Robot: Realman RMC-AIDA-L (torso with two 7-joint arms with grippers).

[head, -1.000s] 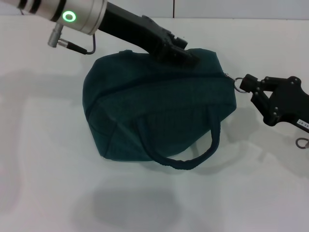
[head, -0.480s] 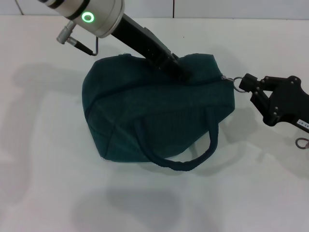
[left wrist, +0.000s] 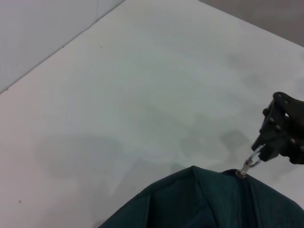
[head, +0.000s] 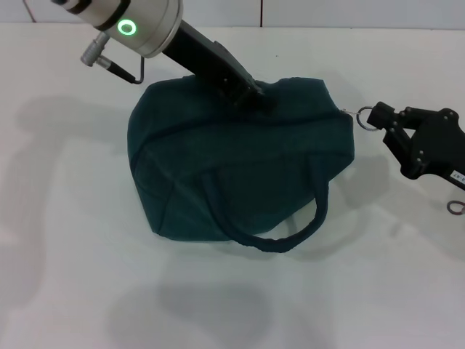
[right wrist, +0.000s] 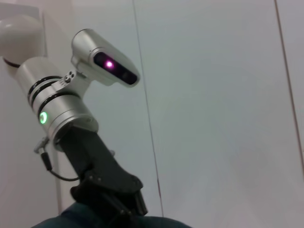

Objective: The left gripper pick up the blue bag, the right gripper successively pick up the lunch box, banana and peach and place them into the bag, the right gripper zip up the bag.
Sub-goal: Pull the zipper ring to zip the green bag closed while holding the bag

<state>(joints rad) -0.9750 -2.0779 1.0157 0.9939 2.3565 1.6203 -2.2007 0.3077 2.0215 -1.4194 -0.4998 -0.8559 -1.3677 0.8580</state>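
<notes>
Pinching the zipper ring, right gripper; left gripper is closing on the blue bag, contents hidden.

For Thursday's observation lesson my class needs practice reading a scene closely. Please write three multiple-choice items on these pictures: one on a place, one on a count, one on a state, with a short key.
1. Where on the bag is the left gripper?
A. at its top edge
B. on the front carry handle
C. under its base

2. How many carry handles show on the bag in the head view?
A. none
B. one
C. three

3. What is the right gripper doing?
A. hanging open far from the bag
B. holding a banana
C. pinching the ring of the zip pull

Key: 1 A, the left gripper meets the fabric at the bag's upper edge. 2 B, a single loop hangs on the front side. 3 C, the left wrist view shows the ring held at the right gripper's tips, at the bag's end.
</notes>
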